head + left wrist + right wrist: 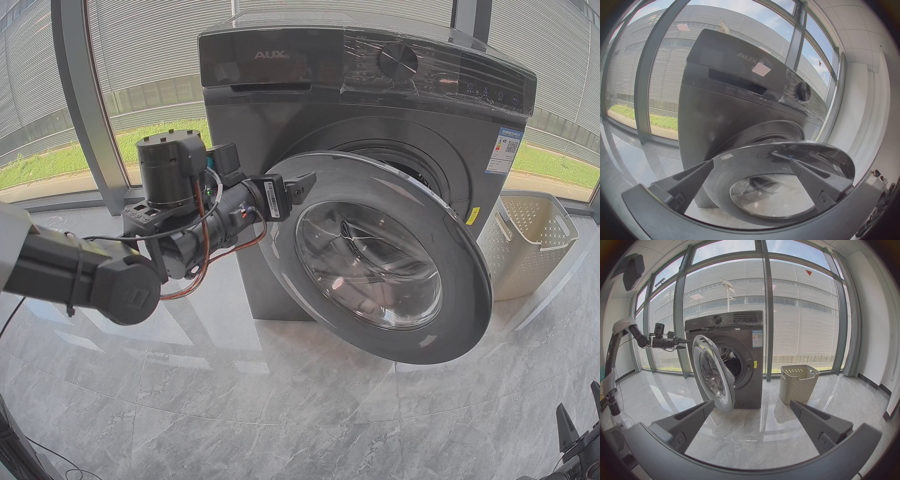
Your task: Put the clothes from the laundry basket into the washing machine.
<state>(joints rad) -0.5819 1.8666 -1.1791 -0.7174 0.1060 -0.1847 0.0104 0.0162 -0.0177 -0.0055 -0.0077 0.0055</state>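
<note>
Left gripper: jaws wide, at the door's 10 o'clock rim.
Door: open.
Washer: drum reachable.
Basket: at the washer's 3 o'clock, inside bottom hidden.
Right gripper: jaws wide, holding nothing.
Progress: loading looks done; only the door closing remains.

the grey tiled floor bears the washing machine and laundry basket.

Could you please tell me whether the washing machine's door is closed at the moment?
No, the door stands swung open from the washing machine, with the drum opening showing behind it.
</note>
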